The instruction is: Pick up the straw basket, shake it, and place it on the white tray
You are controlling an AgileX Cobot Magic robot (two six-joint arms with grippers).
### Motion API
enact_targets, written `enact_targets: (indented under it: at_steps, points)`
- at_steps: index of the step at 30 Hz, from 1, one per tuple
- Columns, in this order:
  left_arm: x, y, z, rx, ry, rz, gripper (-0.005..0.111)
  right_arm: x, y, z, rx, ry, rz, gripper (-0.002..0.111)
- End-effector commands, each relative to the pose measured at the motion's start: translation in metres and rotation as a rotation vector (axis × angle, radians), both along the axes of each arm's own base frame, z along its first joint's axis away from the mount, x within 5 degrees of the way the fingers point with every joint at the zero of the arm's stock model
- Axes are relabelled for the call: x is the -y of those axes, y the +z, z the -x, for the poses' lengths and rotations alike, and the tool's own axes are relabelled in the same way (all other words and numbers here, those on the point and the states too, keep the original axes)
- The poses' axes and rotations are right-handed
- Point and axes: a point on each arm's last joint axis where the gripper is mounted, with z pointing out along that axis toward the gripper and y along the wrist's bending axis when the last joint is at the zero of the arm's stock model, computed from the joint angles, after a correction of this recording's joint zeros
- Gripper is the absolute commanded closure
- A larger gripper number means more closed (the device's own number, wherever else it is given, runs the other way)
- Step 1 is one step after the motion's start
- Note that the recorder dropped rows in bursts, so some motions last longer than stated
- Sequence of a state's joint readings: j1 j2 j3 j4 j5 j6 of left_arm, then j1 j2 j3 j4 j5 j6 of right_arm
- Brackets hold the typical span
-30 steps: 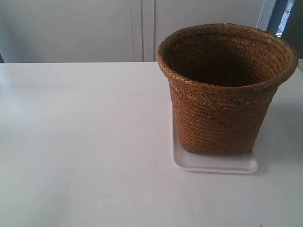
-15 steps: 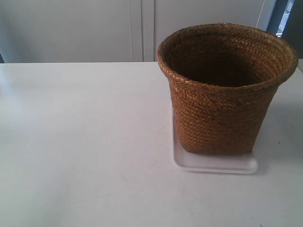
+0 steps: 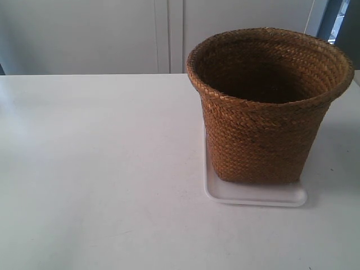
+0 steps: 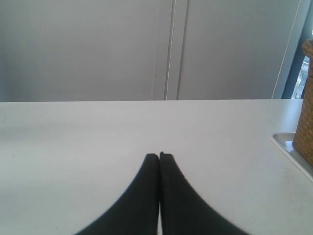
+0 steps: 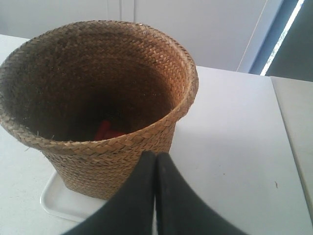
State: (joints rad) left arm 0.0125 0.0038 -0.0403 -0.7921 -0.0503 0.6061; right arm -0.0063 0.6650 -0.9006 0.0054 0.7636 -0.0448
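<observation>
The straw basket [image 3: 264, 112] stands upright on the white tray [image 3: 256, 196], at the right side of the tabletop [image 3: 101, 169]. Its wide mouth opens upward and its base sits inside the low rim of the tray, toward the far part of it, so a strip of bare tray shows on the near side. The long axis of the basket is vertical, without any lean that I can see.

The right hand [image 5: 155, 155] is the nearer one. Its two fingers are pressed together and pinch nothing, and they point at the outer wall of the basket just under the rim. I cannot tell if the tips touch the straw or stop just beside it. The right wrist view looks down into the basket, where a small red thing [image 5: 108, 131] lies at the bottom; what it is, I cannot say.

The left hand [image 4: 159, 156] is also pressed together and holds nothing. It hangs low over bare tabletop, well apart from the basket, of which only a narrow strip and a corner of the tray show in its view.

To my judgement the placing is done. If the basket must be lifted again, the right hand should do it, after it spreads the fingers to take the rim.
</observation>
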Motion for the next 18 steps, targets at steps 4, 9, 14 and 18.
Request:
enact_targets:
  at_steps: [4, 9, 14, 18]
  points:
    - [0.0, -0.001, 0.0, -0.003, -0.002, 0.012, 0.107, 0.0, -0.001, 0.001, 0.004, -0.003, 0.0, 0.108]
    - [0.0, -0.001, 0.0, -0.003, -0.002, 0.012, 0.107, 0.002, 0.0, 0.0, 0.013, -0.005, 0.03, 0.108]
    - [0.0, -0.001, 0.0, -0.003, -0.002, 0.012, 0.107, 0.004, 0.006, 0.003, 0.225, -0.026, 0.047, 0.108]
    - [0.0, -0.001, 0.0, -0.003, -0.002, 0.012, 0.107, 0.005, -0.026, 0.001, 0.445, -0.052, -0.013, 0.108]
